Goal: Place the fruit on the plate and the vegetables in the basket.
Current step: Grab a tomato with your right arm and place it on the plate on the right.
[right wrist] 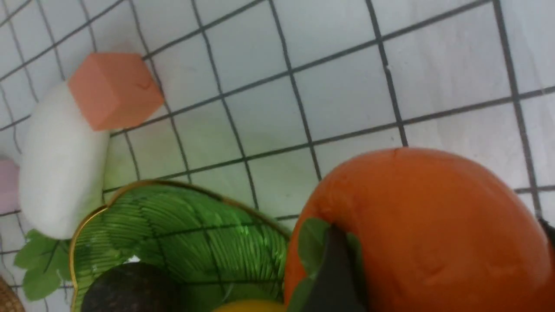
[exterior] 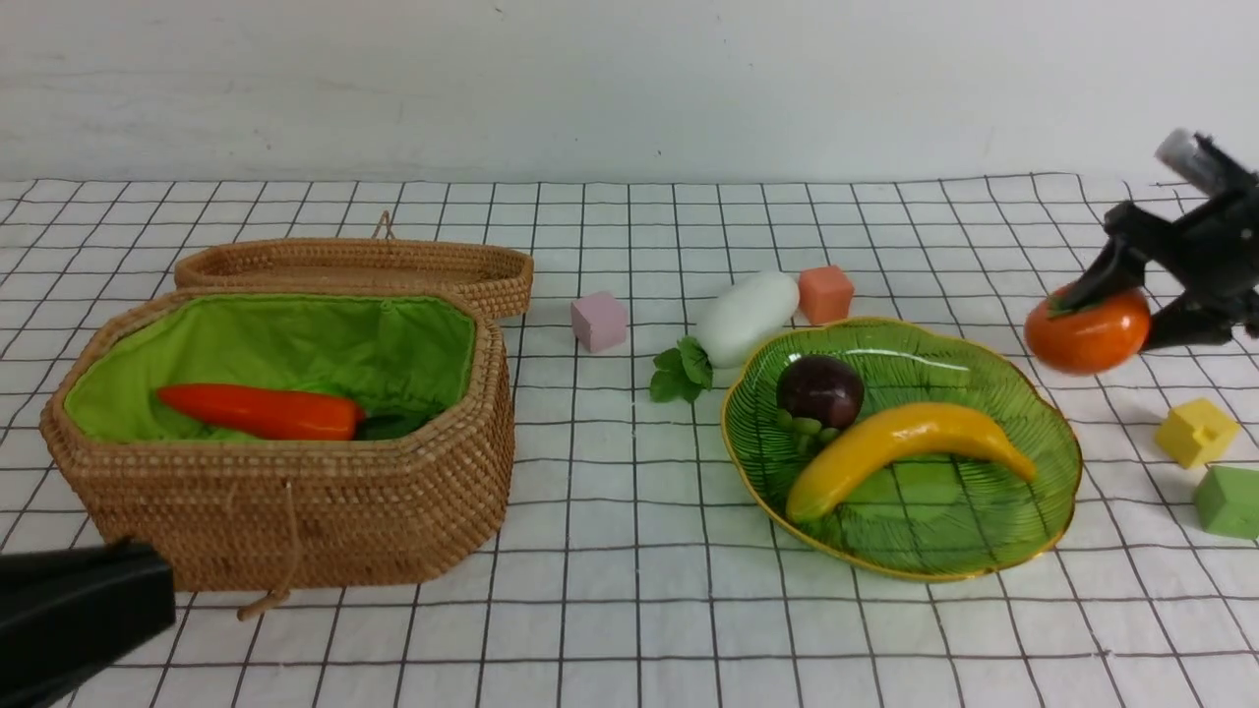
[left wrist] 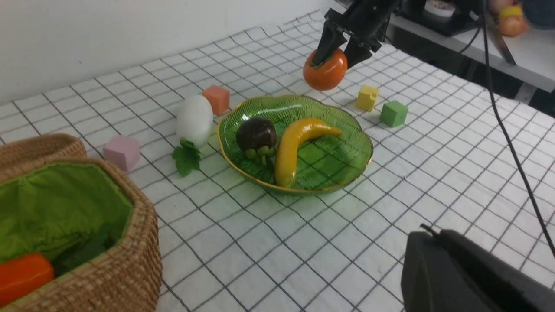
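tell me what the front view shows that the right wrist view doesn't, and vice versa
Front view only: orange-red toy carrot inside the basket, wicker lid, yellow foam cube, green foam cube. Right wrist only: close-up of a black finger on the glossy orange toy persimmon. Both: that persimmon, white oval toy radish, orange foam cube, green glass plate, tan woven wicker basket.

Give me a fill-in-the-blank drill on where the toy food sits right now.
1. Inside the basket lies an orange-red ___.
2. On the plate, beside the banana, sits the dark purple ___.
3. The right gripper has its jaws on either side of the orange ___.
4. Right of the plate, near the yellow cube, stands a ___ cube.
Missing words: carrot; mangosteen; persimmon; green.
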Robot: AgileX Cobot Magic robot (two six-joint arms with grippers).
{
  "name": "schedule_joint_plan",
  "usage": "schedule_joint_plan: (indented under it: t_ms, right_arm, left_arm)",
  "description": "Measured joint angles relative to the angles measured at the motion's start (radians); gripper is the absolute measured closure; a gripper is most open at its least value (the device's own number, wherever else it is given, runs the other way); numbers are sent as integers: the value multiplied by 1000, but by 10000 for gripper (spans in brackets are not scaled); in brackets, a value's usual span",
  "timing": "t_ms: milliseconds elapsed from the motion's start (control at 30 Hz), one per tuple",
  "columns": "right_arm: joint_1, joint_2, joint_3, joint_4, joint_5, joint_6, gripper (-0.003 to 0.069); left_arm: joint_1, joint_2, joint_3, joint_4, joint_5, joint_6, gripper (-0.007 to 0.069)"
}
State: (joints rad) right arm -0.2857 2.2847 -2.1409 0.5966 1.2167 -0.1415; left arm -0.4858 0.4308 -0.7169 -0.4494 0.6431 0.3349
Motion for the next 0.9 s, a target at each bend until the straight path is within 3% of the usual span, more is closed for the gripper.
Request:
schedule_joint_plan:
  t_ms: [167,333,400,533,733,900]
  right_arm:
    - [48,-196,105,-45,0,8,133]
    - [183,-417,421,-89,-78,14,133]
    - [276,-482,573,-104,-187,15,133]
    - [357,-478,692,-151,-415,15,133]
    - [363,-416,708,-201,-615,15,120]
    - [351,-417,708,-222,-627,15,-14]
  left_arm:
    - [0,0,0,0,-56,1,638]
    - [0,0,0,0,-65,1,638]
    - [0,0,0,-6,-65,1,638]
    - [0,0,0,-14,-80,1,638]
    - [0,0,0,-14,-81,1,638]
    - [0,0,0,-15,-70,1,638]
